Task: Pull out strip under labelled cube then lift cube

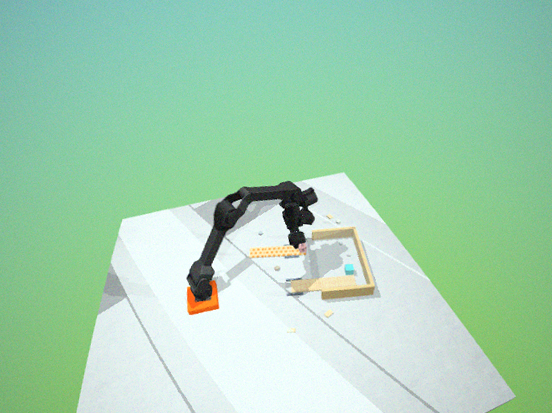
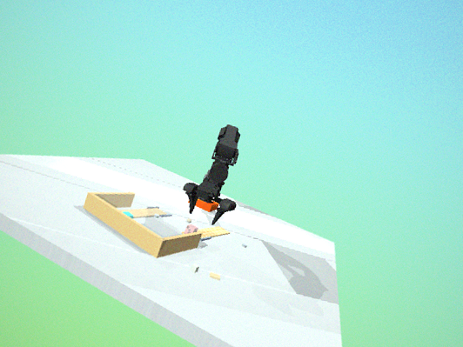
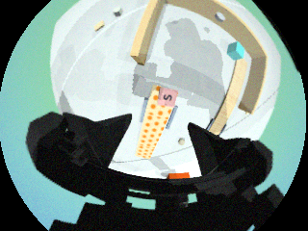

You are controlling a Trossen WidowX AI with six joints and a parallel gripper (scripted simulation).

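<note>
The pink cube (image 1: 302, 247) (image 2: 191, 229) (image 3: 167, 97), marked S on top, is at the inner end of the orange-dotted strip (image 1: 270, 251) (image 2: 216, 231) (image 3: 152, 126). In the wrist view it overlaps that end towards the right edge; whether it rests fully on the strip is unclear. The strip lies between two blue-grey guides. My gripper (image 2: 202, 218) (image 3: 161, 120) is open and empty, above the dotted strip and close to the cube, with its fingers wide apart. A plain wooden strip (image 1: 308, 284) (image 2: 142, 212) (image 3: 229, 107) runs in through the enclosure's open side.
A wooden wall (image 1: 363, 259) (image 2: 136, 232) (image 3: 142, 38) encloses the far area. A cyan cube (image 1: 349, 269) (image 2: 127, 213) (image 3: 235, 50) is inside, by the plain strip's inner end. A pebble (image 1: 276, 268) (image 3: 181, 141) lies between the strips. Small blocks lie outside the wall.
</note>
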